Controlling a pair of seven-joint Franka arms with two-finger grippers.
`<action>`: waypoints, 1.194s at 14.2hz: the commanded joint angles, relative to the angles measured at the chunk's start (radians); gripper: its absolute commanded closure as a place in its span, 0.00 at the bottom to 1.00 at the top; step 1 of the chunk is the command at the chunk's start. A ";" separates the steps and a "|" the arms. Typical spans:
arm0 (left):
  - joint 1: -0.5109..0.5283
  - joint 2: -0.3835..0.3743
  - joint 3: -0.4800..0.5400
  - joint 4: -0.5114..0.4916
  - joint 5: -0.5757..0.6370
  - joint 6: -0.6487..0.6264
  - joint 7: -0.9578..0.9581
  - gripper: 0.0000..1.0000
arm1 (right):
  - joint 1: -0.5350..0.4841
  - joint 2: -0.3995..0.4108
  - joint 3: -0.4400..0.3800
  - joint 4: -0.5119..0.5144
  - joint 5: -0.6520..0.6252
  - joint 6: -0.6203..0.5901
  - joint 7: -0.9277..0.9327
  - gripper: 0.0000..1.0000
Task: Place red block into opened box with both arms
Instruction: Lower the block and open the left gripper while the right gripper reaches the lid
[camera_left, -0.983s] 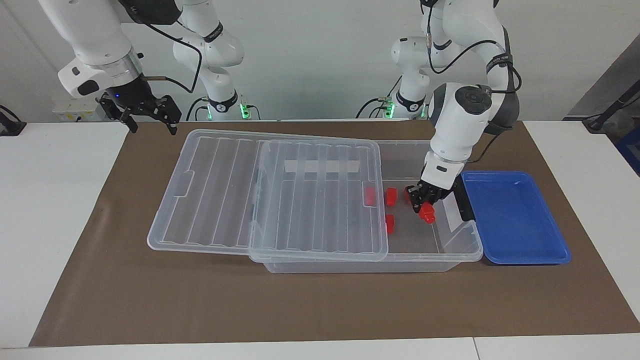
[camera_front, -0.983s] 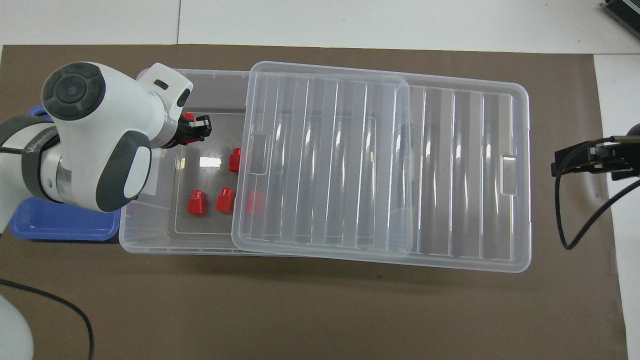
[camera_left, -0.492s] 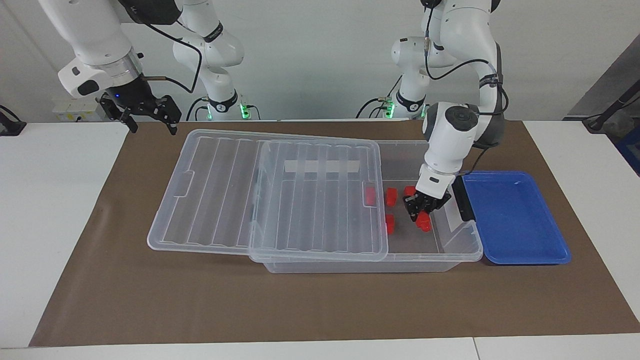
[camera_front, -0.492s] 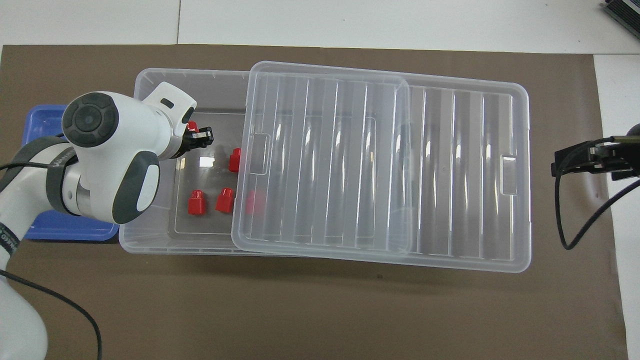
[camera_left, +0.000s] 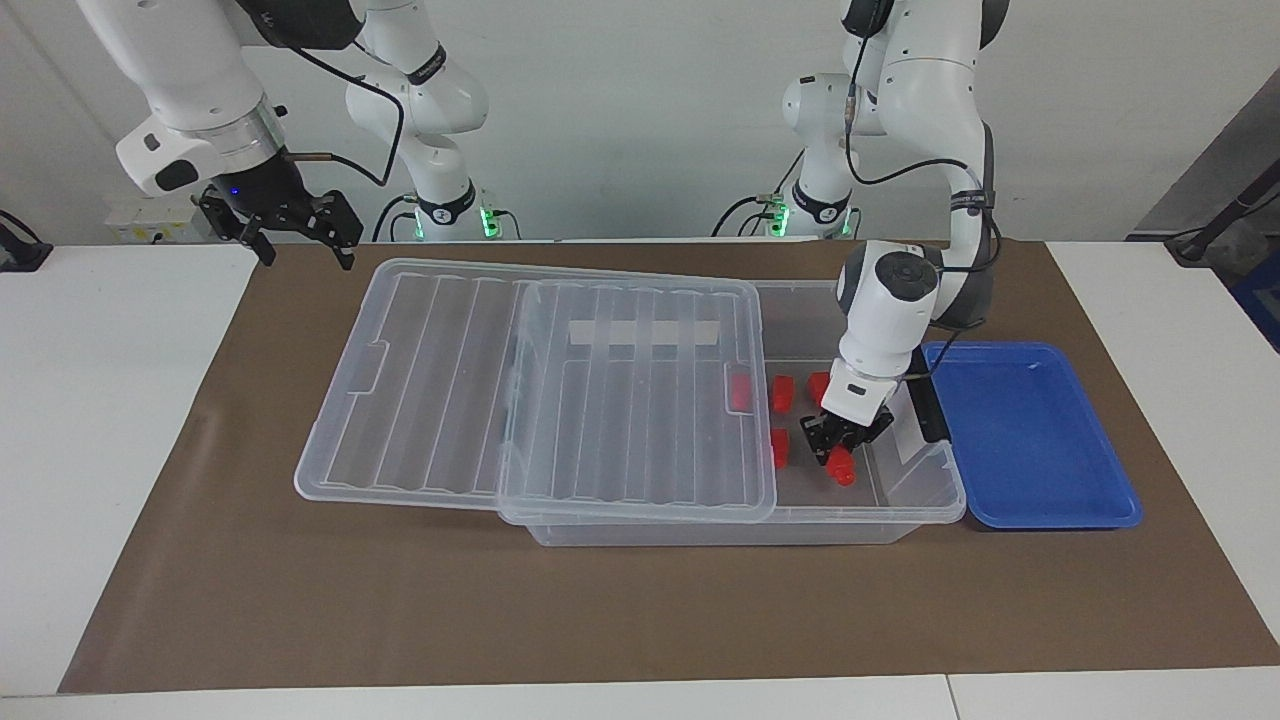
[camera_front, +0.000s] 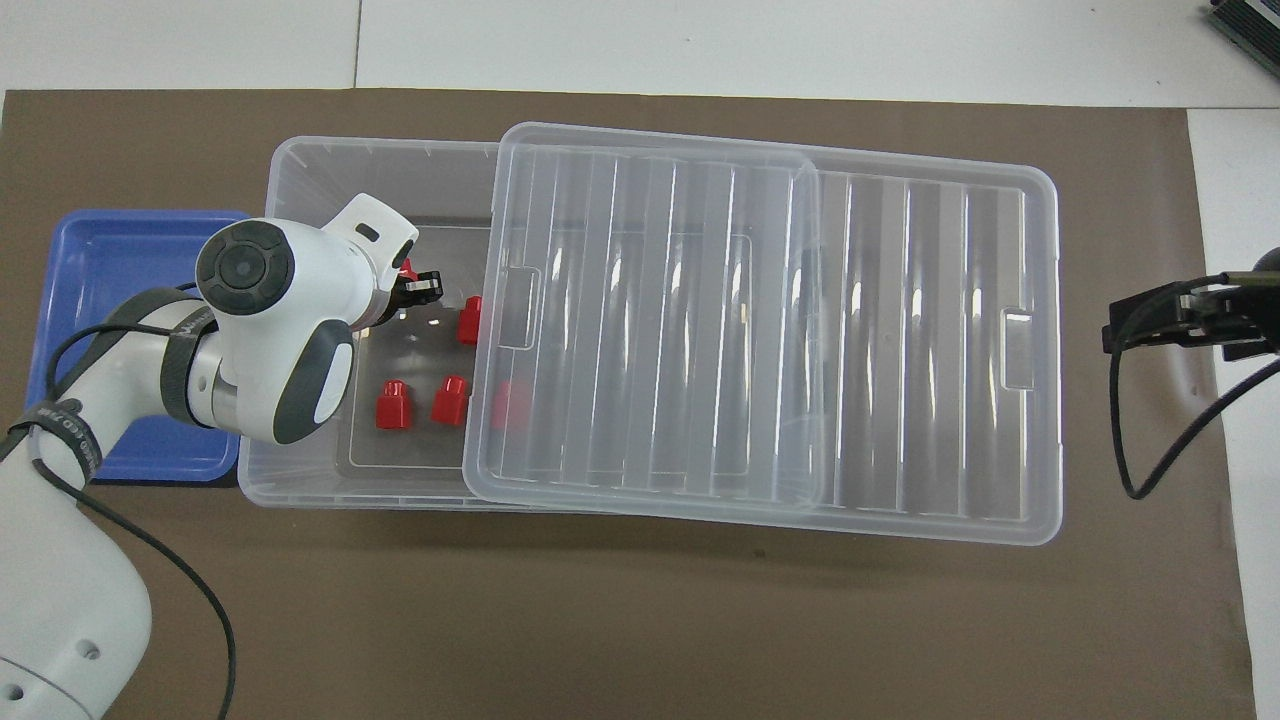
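My left gripper (camera_left: 838, 447) is low inside the uncovered end of the clear box (camera_left: 930, 482), shut on a red block (camera_left: 843, 469) that hangs just below its fingertips. In the overhead view only a sliver of that red block (camera_front: 405, 268) shows beside the left gripper (camera_front: 418, 286). Several other red blocks lie on the box floor (camera_front: 390, 405) (camera_front: 450, 400) (camera_front: 468, 320), one under the lid's edge. The ribbed lid (camera_left: 450, 390) sits slid toward the right arm's end. My right gripper (camera_left: 305, 255) waits open in the air past the lid's corner.
A shallow blue tray (camera_left: 1030, 440) stands against the box at the left arm's end, with nothing in it. A brown mat (camera_left: 640, 610) covers the table under everything. The left arm's forearm (camera_front: 270, 340) hangs over the box rim and the tray.
The left gripper has come down deeper into the box with the red block, shifting a little toward the lid. The right arm has not moved.
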 joint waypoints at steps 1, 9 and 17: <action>0.003 0.007 0.003 -0.009 0.025 0.041 -0.012 1.00 | -0.004 -0.008 0.004 -0.010 0.011 0.004 0.012 0.00; 0.003 0.049 0.019 -0.024 0.028 0.117 -0.012 1.00 | -0.004 -0.008 0.001 -0.011 0.011 0.004 0.022 0.00; 0.005 0.049 0.020 -0.027 0.028 0.120 -0.012 0.29 | -0.005 -0.048 -0.010 -0.140 0.011 0.210 0.018 1.00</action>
